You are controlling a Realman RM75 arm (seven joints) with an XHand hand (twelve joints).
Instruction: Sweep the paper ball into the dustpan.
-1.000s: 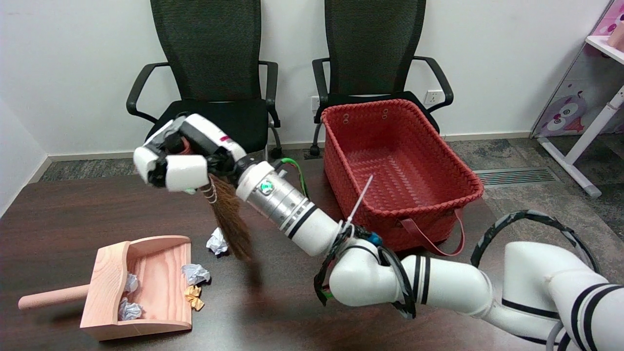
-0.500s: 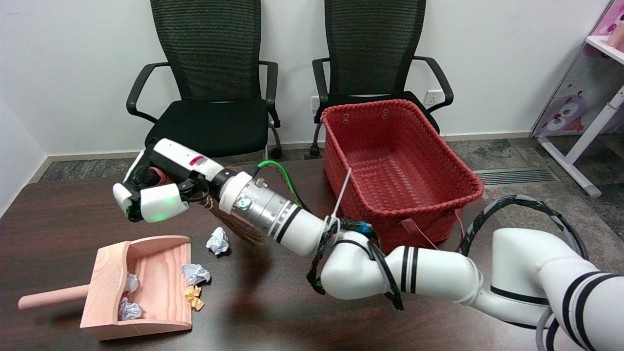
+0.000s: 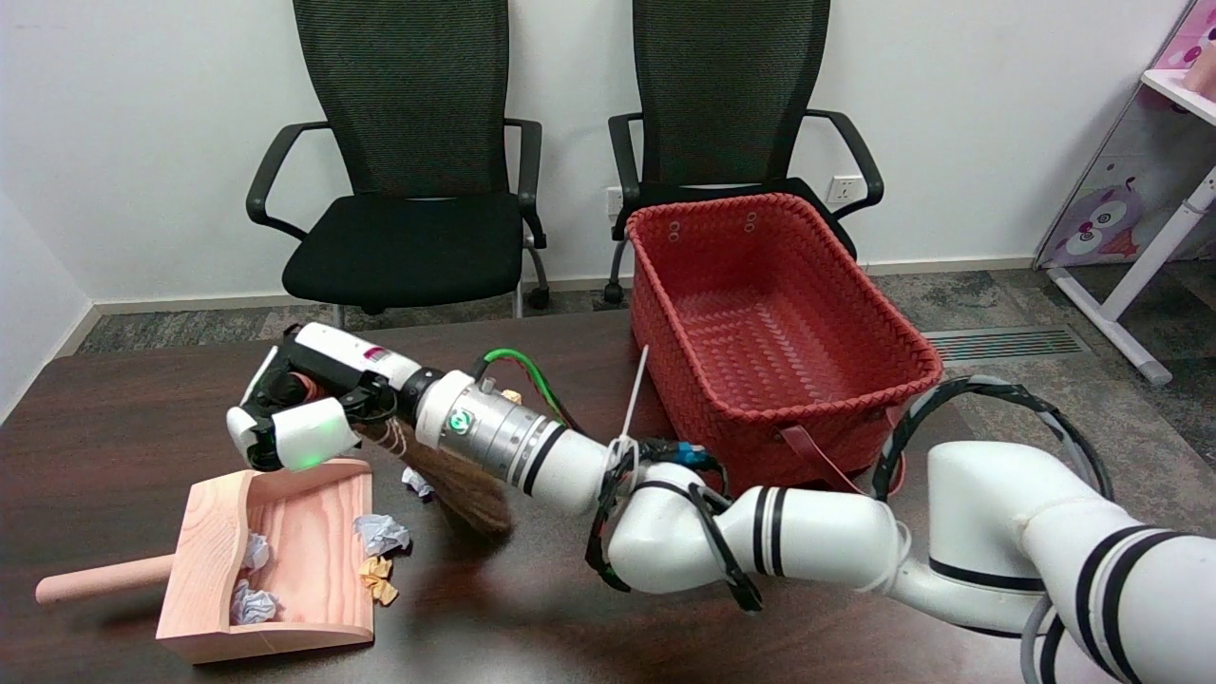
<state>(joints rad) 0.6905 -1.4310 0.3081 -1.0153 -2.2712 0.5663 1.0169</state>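
Paper ball (image 3: 416, 482) lies beside the broom (image 3: 456, 480) bristles — right robot hand (image 3: 299, 408) grips the broom, palm down.

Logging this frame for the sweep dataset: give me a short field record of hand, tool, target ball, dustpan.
hand: right hand grips the broom handle
tool: broom, bristles down just above the table
target: white paper ball on the table, just outside the dustpan, partly hidden by the bristles
dustpan: wooden dustpan, mouth facing right, several paper balls already in it
nearby: red basket

Office room, 2 black mesh chairs (image 3: 418, 180) against white wall, dark table (image 3: 123, 408), carpet floor (image 3: 978, 294)
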